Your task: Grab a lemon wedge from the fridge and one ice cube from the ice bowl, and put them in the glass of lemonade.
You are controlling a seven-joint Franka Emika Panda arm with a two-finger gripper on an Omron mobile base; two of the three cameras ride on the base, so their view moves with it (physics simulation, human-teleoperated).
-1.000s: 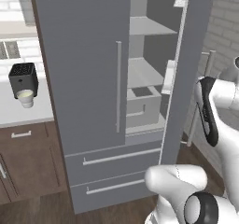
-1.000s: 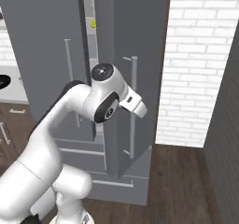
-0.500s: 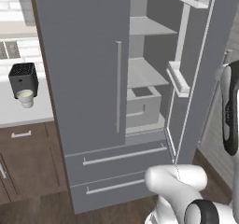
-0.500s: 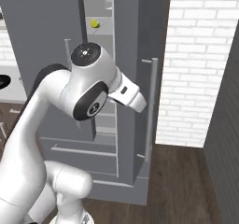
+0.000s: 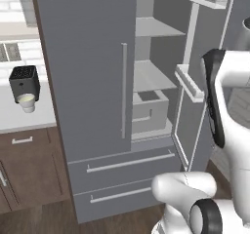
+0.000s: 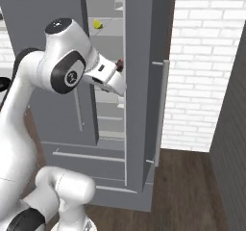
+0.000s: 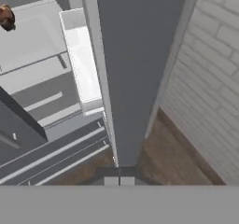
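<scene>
While you review this moment, note the fridge (image 5: 93, 82): matte grey, flat-faced, with two slim vertical handles and two lower drawers, each with one horizontal bar. Its right door (image 6: 144, 95) stands swung out, and two white door bins show on its inner side in the left base view. Inside, pale shelves and one boxy grey crisper drawer (image 5: 149, 110) are visible.

One lemon wedge (image 6: 97, 24), tiny and bright yellow, lies on an upper shelf. One small brown lump (image 7: 6, 17) sits on a shelf, seen at the upper left of the hand view.

One glass of lemonade (image 5: 27, 102), a whitish tapered cup, stands on the table (image 5: 19, 118), touching or just in front of one black toaster (image 5: 24, 81).

Against the picture from half a second ago, the right door has opened wider and the arm has moved back to the left.

The gripper (image 7: 119, 180) sits at the door's edge; you cannot tell from these views whether the fingers are wide, narrow or clamped on anything.

A white brick wall (image 6: 206, 66) and dark wood floor (image 6: 187, 186) lie to the right.
</scene>
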